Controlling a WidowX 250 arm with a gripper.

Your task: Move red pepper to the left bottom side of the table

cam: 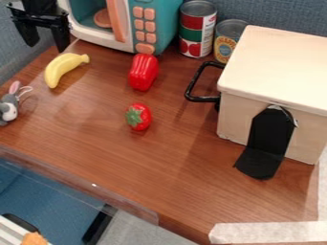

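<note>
My gripper [46, 44] hangs at the upper left corner, left of the toy microwave and above the banana. Its two fingers stand apart, open, with nothing between them. The red pepper [144, 72] lies on the wooden table [96, 158], just below the microwave's right corner, its long side running roughly up and down in the view. It is well to the right of the gripper, and the two do not touch.
A yellow banana [64, 69] lies between gripper and pepper. A strawberry [138, 116] sits below the pepper. Others are a plush toy [9, 107] at the left edge, a microwave [142, 26], cans [197, 28] and a large box [271, 72] with a black handle.
</note>
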